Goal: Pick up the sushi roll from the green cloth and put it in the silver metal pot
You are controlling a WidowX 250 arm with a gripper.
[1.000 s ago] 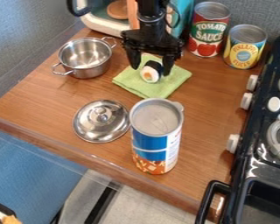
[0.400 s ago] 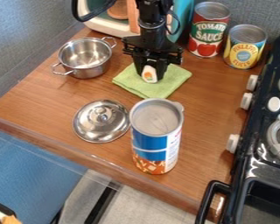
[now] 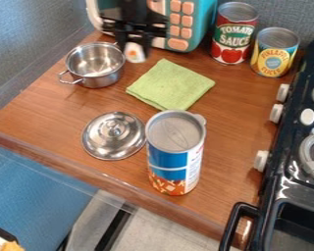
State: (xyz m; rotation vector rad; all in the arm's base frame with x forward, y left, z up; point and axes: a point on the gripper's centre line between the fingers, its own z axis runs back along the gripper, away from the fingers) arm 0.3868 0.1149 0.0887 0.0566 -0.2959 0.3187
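The black gripper [image 3: 134,46] hangs near the top of the view, just right of the metal pot, shut on a sushi roll [image 3: 135,53]. The roll shows a white face with an orange centre and is raised above the counter. To its left stands the open silver pot [image 3: 95,63], with its two handles. A folded green cloth [image 3: 171,85] lies flat to the lower right of the gripper. The pot's silver lid [image 3: 114,136] rests on the counter, beside a tall blue-and-white can [image 3: 175,153].
Behind the gripper is a teal toy microwave [image 3: 197,23] with orange buttons. A tomato sauce can [image 3: 233,33] and a pineapple can [image 3: 275,52] stand at the back right. A black stove [image 3: 303,162] with white knobs borders the wooden counter [image 3: 67,110] on the right.
The gripper closed on the sushi roll, lifted it off the green cloth and carried it up and left toward the pot. More of the microwave's buttons now show.
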